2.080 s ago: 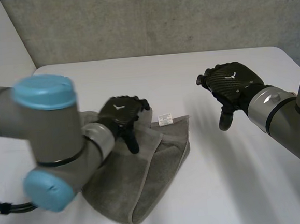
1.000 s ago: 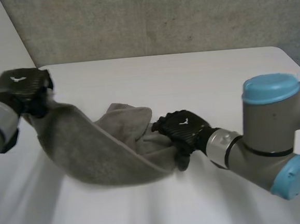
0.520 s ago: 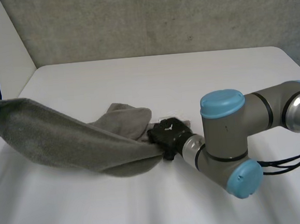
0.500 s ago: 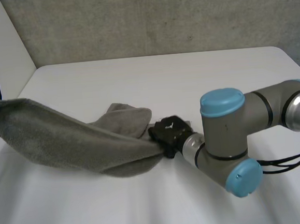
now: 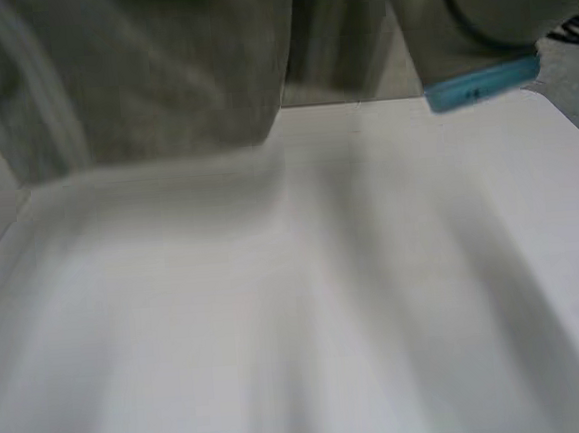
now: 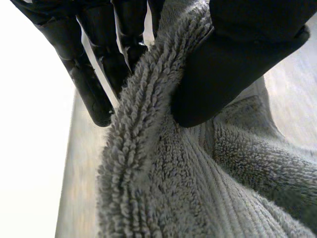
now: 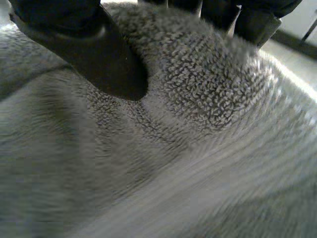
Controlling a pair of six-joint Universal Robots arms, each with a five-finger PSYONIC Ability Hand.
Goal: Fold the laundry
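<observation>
The towel (image 5: 138, 78) hangs clear above the bench (image 5: 327, 304), held at its upper edge by both hands: the left hand (image 6: 237, 64) pinches a thick fold between thumb and fingers, and the right hand (image 7: 84, 49) clamps the cloth the same way. Below each hand the cloth drops away. Its long axis seems to run from hand to hand, free edge pointing down.

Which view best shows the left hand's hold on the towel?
Left wrist view: the left hand pinches a towel ridge between thumb and fingers, close up. Head view gives the towel hanging above the table; right wrist view, the right hand pinching it.
</observation>
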